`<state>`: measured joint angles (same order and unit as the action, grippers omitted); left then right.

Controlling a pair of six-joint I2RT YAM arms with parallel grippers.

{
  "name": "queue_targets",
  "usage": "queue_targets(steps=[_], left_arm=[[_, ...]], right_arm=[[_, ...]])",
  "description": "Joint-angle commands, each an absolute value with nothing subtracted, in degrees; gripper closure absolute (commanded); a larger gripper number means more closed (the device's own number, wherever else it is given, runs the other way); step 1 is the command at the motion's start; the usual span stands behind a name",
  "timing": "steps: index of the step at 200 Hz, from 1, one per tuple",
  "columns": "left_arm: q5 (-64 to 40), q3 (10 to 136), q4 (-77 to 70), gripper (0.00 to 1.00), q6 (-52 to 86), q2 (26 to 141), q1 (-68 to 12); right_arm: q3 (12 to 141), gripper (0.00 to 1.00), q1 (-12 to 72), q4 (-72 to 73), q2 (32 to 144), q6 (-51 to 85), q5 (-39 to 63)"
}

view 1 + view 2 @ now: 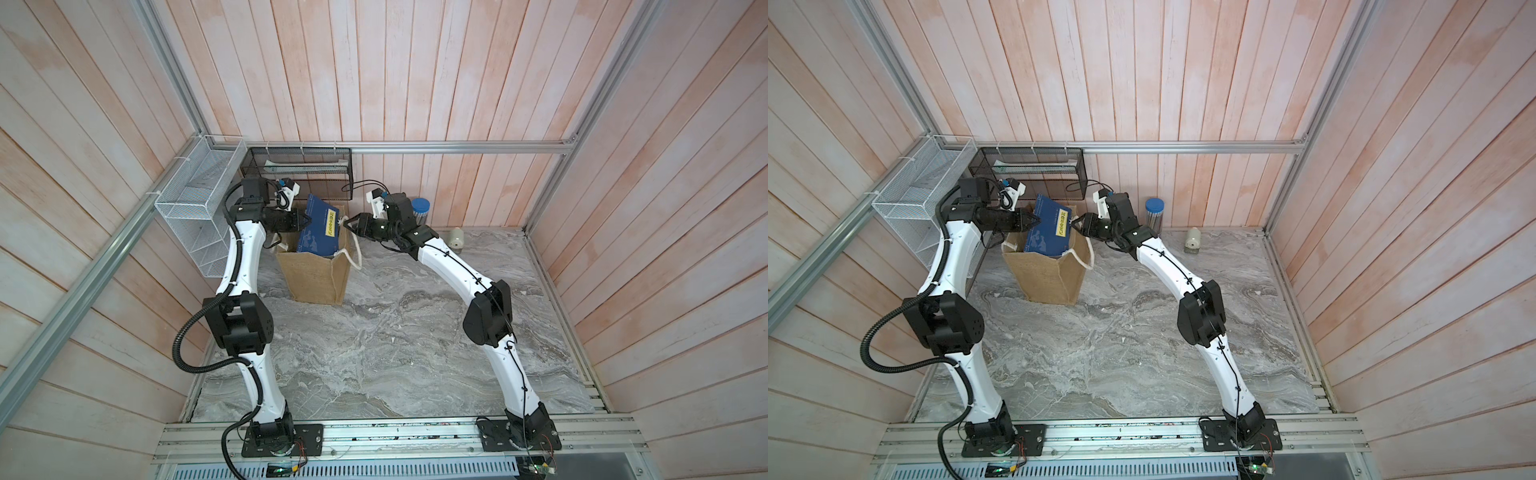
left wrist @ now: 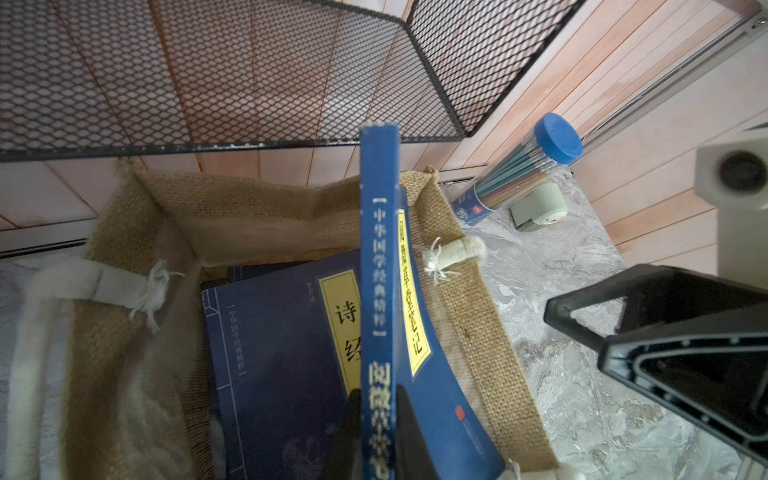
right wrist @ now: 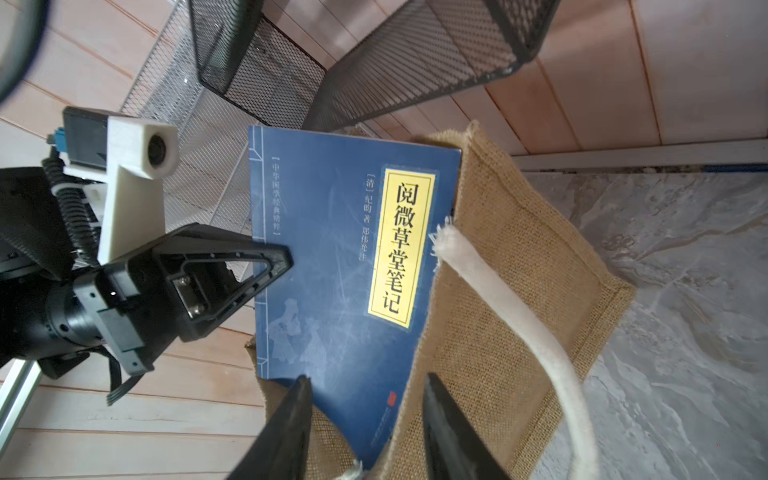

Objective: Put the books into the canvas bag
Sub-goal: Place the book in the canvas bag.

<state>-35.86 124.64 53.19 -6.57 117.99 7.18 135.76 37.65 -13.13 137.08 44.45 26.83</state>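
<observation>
One navy book (image 1: 322, 226) stands tilted, its lower half inside the canvas bag (image 1: 316, 282) and its upper half above the rim, with its spine pinched in the left pincer (image 1: 306, 222). Another navy book (image 2: 270, 353) lies at the bottom. The right pincer (image 3: 368, 379) hangs at the bag's rope-handle side, jaws apart, gripping nothing. It looks like the lowering step; next the left pincer should sink and let go.
</observation>
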Motion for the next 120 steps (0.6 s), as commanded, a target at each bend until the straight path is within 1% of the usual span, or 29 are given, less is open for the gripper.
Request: queue_targets(steps=[1,23,61,74,94,120], left_arm=[[-35.6,126.2,55.0,1.0,-8.7,120.1,7.9],[-33.3,125.0,55.0,1.0,-10.6,121.2,8.4],[-34.3,125.4,55.4,1.0,-11.7,124.0,8.6],[-33.0,125.3,55.1,1.0,-11.4,124.5,8.6],[-30.8,124.7,54.1,0.88,-11.3,124.3,8.6],[-31.2,124.5,52.8,0.79,-10.9,123.4,8.5]], right_arm=[[137.4,0.55,37.7,-15.3,139.1,44.9,27.8],[137.4,0.55,37.7,-15.6,139.9,44.9,28.0],[137.4,0.56,38.2,-14.2,140.9,45.6,28.9],[137.5,0.57,38.3,-13.8,141.0,45.8,29.0],[137.4,0.57,38.5,-13.4,141.2,45.8,29.0],[137.5,0.58,38.7,-13.1,141.2,45.9,29.0]])
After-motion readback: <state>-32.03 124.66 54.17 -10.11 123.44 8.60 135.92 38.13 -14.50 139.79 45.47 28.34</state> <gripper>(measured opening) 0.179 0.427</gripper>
